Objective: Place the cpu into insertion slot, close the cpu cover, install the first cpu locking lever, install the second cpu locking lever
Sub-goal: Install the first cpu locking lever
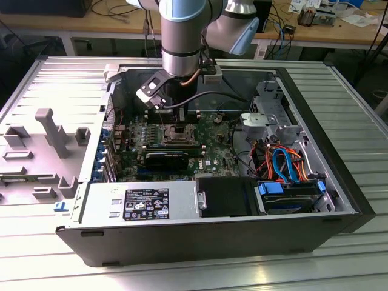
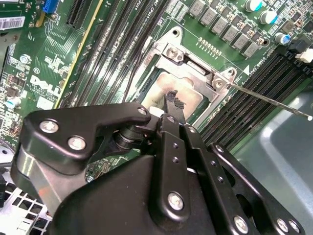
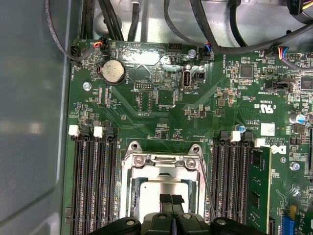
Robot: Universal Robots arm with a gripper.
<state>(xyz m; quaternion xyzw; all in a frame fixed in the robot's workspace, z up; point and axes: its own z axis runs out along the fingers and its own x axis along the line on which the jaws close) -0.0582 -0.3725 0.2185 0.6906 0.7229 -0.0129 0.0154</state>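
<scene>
Pincer: the gripper looks closed up. Its two black fingertips sit side by side with barely a sliver between them and nothing pinched in there.
Where it is: right over the middle of the socket in both wrist views. Honestly can't tell whether the tips touch the metal or just hover above it.
Chip: the cpu is lying down in the insertion slot, and its dull silver top shows through the frame's window. The gripper's own body cuts off the near half of it.
Frame: the cpu cover looks folded down around the chip, with its two screws showing at the hinge end. Can't judge whether it's sitting fully flat.
Lever: in the second wrist view a thin locking lever sticks out from a socket corner, free at its far end and slanting over the memory slots toward the grey case floor. Any second one is too hard to pick out.
Exterior view: the arm and its wrist hardware leave the fingertips in sight as a dark tip over the socket, but the motherboard is only partly visible inside the open computer case.
</scene>
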